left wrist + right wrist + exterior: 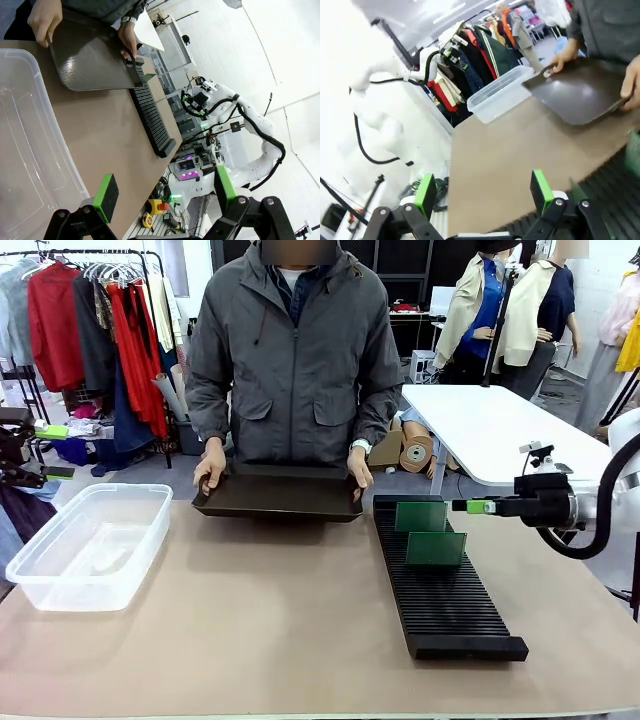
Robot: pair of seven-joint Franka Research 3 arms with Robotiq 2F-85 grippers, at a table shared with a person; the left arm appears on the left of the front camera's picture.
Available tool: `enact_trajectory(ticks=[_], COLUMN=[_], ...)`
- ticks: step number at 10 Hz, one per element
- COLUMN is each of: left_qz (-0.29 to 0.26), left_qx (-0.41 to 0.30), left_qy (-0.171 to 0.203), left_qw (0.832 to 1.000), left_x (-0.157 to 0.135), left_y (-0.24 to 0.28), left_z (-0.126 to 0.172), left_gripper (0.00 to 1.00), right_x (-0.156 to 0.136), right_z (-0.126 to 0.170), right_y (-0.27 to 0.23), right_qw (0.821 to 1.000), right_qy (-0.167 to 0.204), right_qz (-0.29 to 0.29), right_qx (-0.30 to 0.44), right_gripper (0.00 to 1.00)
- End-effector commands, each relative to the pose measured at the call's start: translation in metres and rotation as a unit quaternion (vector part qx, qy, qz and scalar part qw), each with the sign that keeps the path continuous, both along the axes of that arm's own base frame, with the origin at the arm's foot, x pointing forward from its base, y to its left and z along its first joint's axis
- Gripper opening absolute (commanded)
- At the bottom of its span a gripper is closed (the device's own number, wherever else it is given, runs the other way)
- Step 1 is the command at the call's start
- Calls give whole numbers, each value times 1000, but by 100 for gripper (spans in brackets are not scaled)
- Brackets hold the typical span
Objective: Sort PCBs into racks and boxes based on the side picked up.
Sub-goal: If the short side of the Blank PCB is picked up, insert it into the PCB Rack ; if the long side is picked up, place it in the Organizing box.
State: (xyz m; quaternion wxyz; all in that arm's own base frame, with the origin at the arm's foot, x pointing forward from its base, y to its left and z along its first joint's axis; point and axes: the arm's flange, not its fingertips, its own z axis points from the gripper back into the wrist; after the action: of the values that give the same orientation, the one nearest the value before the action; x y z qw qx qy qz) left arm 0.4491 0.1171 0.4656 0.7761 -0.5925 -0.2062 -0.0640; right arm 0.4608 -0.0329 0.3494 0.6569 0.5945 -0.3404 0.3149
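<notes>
— What is the right gripper [470, 506] doing?
— It is hanging with its jaws spread wide and nothing between them, just to the right of the far end of the rack [440, 585]. Two circuit boards [436, 549] are standing upright in the slots there, just beside its green tips but not touching.

— And the left gripper [165, 192]?
— It is also gaping wide and holding nothing, hovering near the clear box [90, 545], whose rim is sitting just below its fingers [106, 197].

— What lies beyond them?
— The person's hands [210, 467] are gripping both ends of a black tray [280, 492] at the table's far edge.
</notes>
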Motion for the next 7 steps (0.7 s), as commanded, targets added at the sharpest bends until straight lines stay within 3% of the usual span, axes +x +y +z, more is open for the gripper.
enact_trajectory(ticks=[1, 3, 7], left_qz=[1, 1, 1], left_qx=[0, 0, 0], left_qy=[4, 4, 4], left_qw=[1000, 1000, 1000], left_x=[-1, -1, -1], left_y=[0, 0, 0], left_z=[2, 2, 2], left_gripper=[100, 100, 100], right_x=[-17, -36, -53], right_z=[21, 37, 80], right_y=[12, 22, 32], right_qw=[994, 979, 965], right_qy=[101, 200, 260], right_qz=[-7, -9, -19], right_qx=[-34, -33, -38], right_gripper=[100, 100, 100])
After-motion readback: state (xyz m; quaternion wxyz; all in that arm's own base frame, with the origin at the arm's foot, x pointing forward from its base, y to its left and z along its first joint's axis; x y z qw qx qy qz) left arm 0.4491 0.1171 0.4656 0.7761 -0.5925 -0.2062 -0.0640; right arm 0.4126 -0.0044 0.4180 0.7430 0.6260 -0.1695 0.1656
